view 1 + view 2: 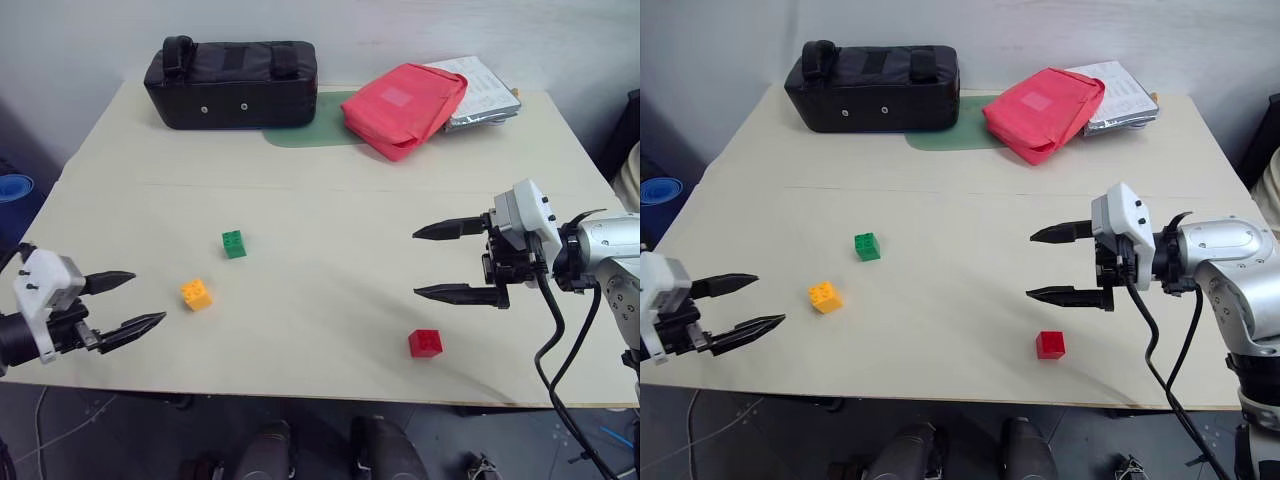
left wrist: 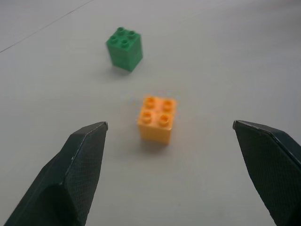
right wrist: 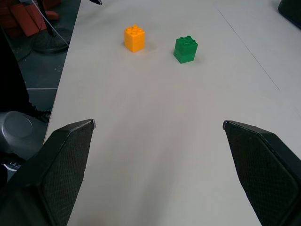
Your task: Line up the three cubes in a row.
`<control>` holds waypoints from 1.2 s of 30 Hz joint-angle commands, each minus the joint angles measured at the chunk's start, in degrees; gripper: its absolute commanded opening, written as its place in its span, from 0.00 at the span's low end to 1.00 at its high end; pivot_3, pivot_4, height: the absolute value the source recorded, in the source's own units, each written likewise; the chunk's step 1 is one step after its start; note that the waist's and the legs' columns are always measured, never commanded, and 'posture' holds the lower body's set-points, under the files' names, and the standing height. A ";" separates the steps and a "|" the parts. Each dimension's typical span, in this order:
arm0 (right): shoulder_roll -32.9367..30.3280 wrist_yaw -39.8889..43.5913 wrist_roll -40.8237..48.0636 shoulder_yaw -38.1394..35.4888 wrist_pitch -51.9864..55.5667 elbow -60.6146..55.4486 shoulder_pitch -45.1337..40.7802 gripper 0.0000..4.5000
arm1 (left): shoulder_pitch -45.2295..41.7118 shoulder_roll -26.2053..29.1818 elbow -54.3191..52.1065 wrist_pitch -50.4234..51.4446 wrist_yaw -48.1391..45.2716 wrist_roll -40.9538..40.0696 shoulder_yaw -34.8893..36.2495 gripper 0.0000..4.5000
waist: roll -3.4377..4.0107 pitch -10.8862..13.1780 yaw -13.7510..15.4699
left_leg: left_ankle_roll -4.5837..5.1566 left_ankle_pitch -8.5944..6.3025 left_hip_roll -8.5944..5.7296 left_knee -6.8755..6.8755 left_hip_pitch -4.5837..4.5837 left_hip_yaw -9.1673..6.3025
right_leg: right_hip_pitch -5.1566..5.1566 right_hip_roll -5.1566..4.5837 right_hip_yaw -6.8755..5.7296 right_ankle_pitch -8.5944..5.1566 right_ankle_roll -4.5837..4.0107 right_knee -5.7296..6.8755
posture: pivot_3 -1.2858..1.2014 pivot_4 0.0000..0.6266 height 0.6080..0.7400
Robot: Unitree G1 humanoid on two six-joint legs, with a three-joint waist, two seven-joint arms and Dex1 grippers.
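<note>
Three small studded cubes lie apart on the pale table (image 1: 300, 190). The green cube (image 1: 234, 244) sits left of centre, and the orange-yellow cube (image 1: 196, 294) lies a little nearer and further left. By the front edge towards the right rests the red cube (image 1: 425, 343). My left gripper (image 1: 140, 300) hovers open at the table's front left corner, pointing at the orange-yellow cube (image 2: 157, 118) from a short way off. My right gripper (image 1: 415, 262) hangs open and empty above the table, just behind and to the right of the red cube, pointing left.
A black bag (image 1: 232, 83) stands at the back left on a green mat (image 1: 312, 132). Beside it lies a red pouch (image 1: 402, 108) partly over a silvery packet (image 1: 480, 92). A blue object (image 1: 14, 187) sits off the table's left side.
</note>
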 commanded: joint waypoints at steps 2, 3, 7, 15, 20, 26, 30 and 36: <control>0.18 -0.40 1.06 -0.75 0.09 -0.56 -1.18 0.99 | -1.81 1.77 4.12 -3.82 -0.39 1.62 0.28 1.00 | 0.00 0.00 -0.26 | -0.01 -0.02 0.00 -0.03 0.00 0.00 | -0.02 0.00 0.00 0.00 -0.01 -0.01 | 0.52 0.24 1.00; 0.09 -0.55 1.27 -0.87 0.27 -1.03 -1.23 0.99 | -4.21 2.89 6.08 -4.78 -0.91 1.95 -1.73 1.00 | 0.00 0.00 -0.17 | -0.03 -0.01 0.00 -0.05 0.00 0.01 | -0.04 0.01 -0.01 -0.01 -0.02 0.01 | 0.52 0.24 1.00; 0.01 -1.66 2.03 -1.28 1.02 -2.71 -1.30 0.99 | -16.20 6.22 15.21 -8.80 -3.73 4.39 -12.11 1.00 | 0.02 0.00 -0.07 | -0.02 0.02 0.00 -0.05 0.02 -0.02 | -0.05 0.00 -0.06 -0.02 -0.04 0.08 | 0.52 0.24 1.00; 0.24 -6.07 4.89 -3.38 3.54 -9.52 1.57 0.99 | -50.60 1.59 44.26 -21.51 -12.24 17.37 -37.33 1.00 | 0.01 -0.02 -0.30 | -0.02 0.07 -0.02 0.01 -0.27 0.19 | -0.24 0.17 -0.14 0.04 0.07 0.23 | 0.52 0.24 1.00; 0.39 -10.23 6.93 -6.02 5.17 -13.75 4.78 0.99 | -63.61 -3.62 61.31 -30.33 -12.80 26.30 -46.09 1.00 | -0.08 0.02 -0.05 | 0.14 0.05 -0.02 0.11 -0.36 0.58 | -0.35 0.19 -0.73 0.11 0.22 0.22 | 0.52 0.24 1.00; -0.15 -13.07 7.14 -7.56 5.10 -16.09 7.87 0.99 | -69.83 -7.16 71.15 -33.96 -13.86 29.48 -48.49 1.00 | -0.13 0.06 -0.12 | 0.48 -0.01 -0.05 0.65 -0.69 0.69 | -0.44 0.12 -0.71 0.34 0.63 0.18 | 0.52 0.24 1.00; -0.07 -14.51 7.76 -7.96 5.13 -16.50 7.92 1.00 | -71.92 -9.09 75.02 -34.43 -14.10 30.24 -48.59 0.96 | -0.14 0.05 0.02 | 0.64 -0.09 -0.09 1.05 -0.89 0.67 | -0.53 0.03 -0.64 0.43 0.77 0.28 | 0.52 0.24 1.00; -0.31 -15.09 8.03 -7.66 4.80 -16.47 7.94 1.00 | -72.66 -11.28 78.00 -34.36 -14.69 31.49 -49.00 0.59 | -0.15 0.05 0.13 | 0.69 -0.11 -0.11 1.05 -0.97 0.66 | -0.55 0.01 -0.60 0.44 0.79 0.21 | 0.52 0.24 1.00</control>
